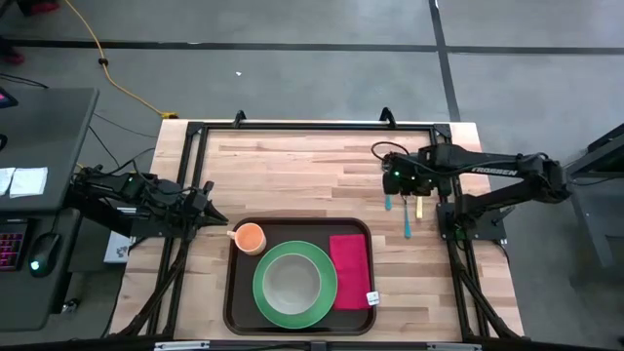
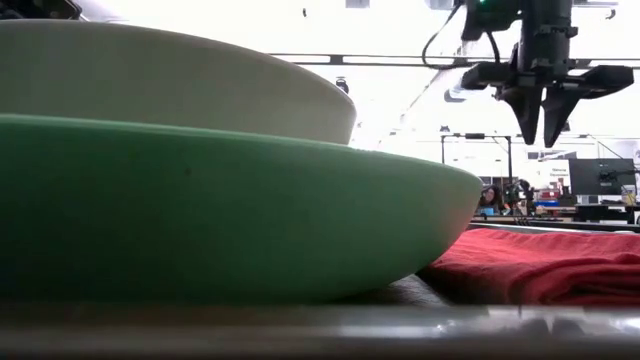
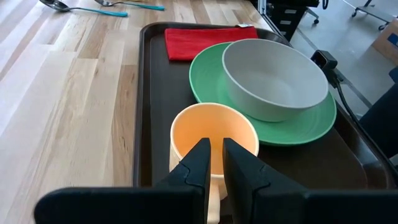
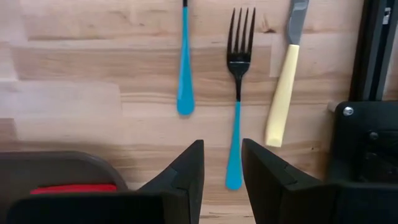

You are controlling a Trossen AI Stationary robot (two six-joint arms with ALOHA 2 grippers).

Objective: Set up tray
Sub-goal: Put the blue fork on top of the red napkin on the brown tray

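- Tray [image 1: 230, 292] lies at the table's [image 1: 292, 171] near edge, about mid-width, holding a green plate [image 1: 327, 297] with a grey bowl [image 1: 290, 281], a red napkin [image 1: 349, 271] along its right side and an orange cup [image 1: 250, 237] in its far left corner.
- Left gripper [image 1: 216, 218] sits just off the tray's far left corner, fingers narrowly parted short of and above the cup's handle [image 3: 213, 193], not holding it.
- Right gripper [image 1: 393, 178] hangs above the table's right part, beyond the tray's far right corner, fingers apart and empty.
- Below it lie a blue spoon [image 4: 184, 68], a blue-handled fork [image 4: 237, 93] and a yellow-handled knife [image 4: 283, 87], side by side.
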